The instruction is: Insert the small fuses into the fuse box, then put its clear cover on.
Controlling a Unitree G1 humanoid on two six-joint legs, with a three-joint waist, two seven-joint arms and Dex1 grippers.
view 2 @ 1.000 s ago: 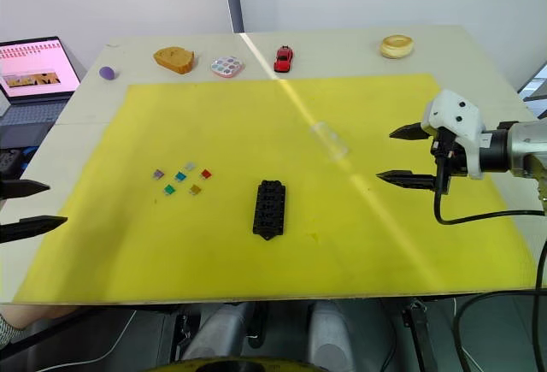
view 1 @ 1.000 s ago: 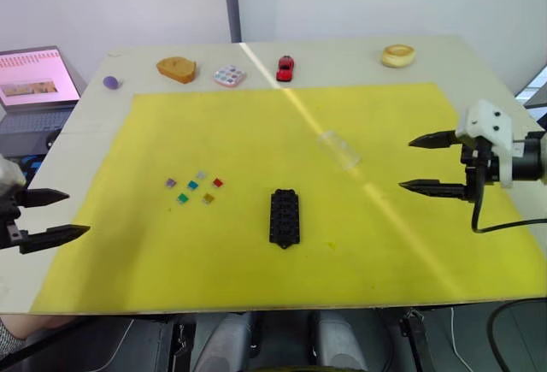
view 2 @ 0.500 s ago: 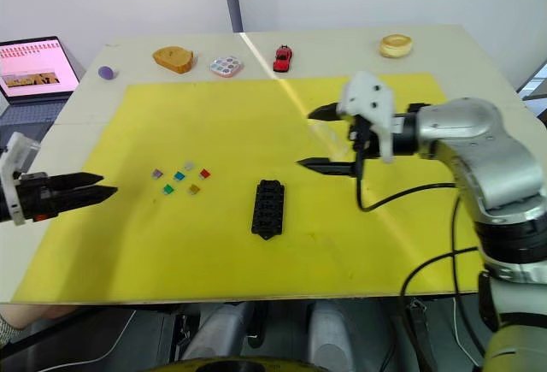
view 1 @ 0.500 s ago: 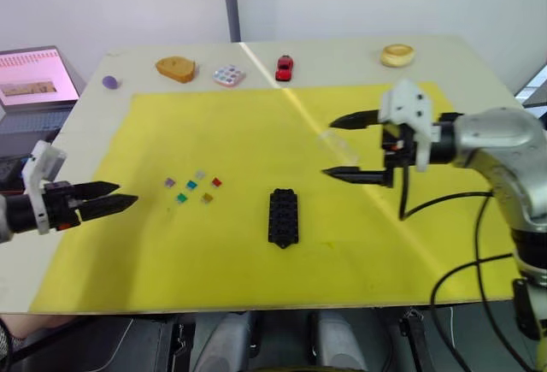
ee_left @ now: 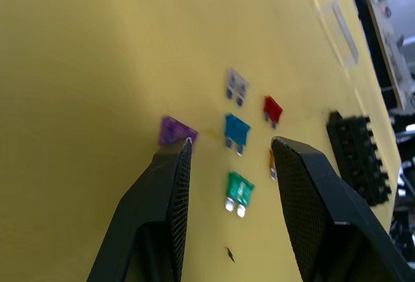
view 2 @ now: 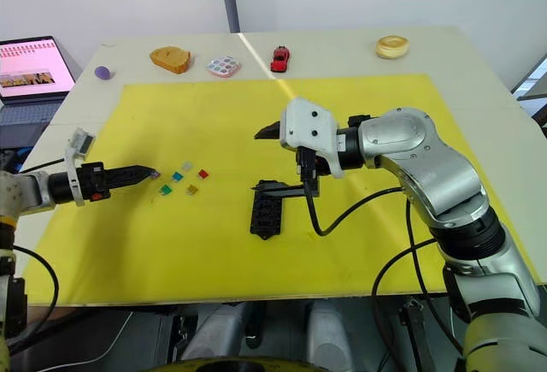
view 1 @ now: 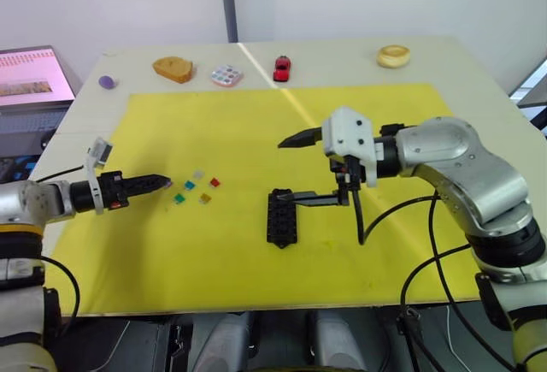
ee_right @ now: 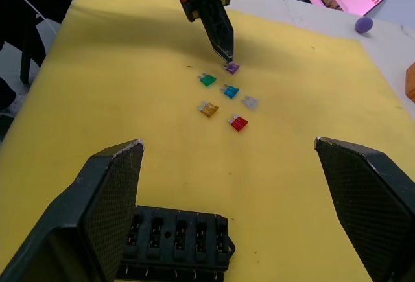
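I'm on the first fuse: my left gripper [ee_left: 230, 159], part open and empty, reaches the purple fuse [ee_left: 176, 130] and must straddle it, while my right gripper [ee_right: 230, 214] hangs wide open over the fuse box [ee_right: 175, 244].

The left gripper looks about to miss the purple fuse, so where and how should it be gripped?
Probably by its plastic body, across the two narrow sides, coming from above. The purple fuse lies flat on the yellow mat at the edge of the cluster, beside the teal fuse. The left gripper, open, has one fingertip at the fuse, so it should shift to straddle it.
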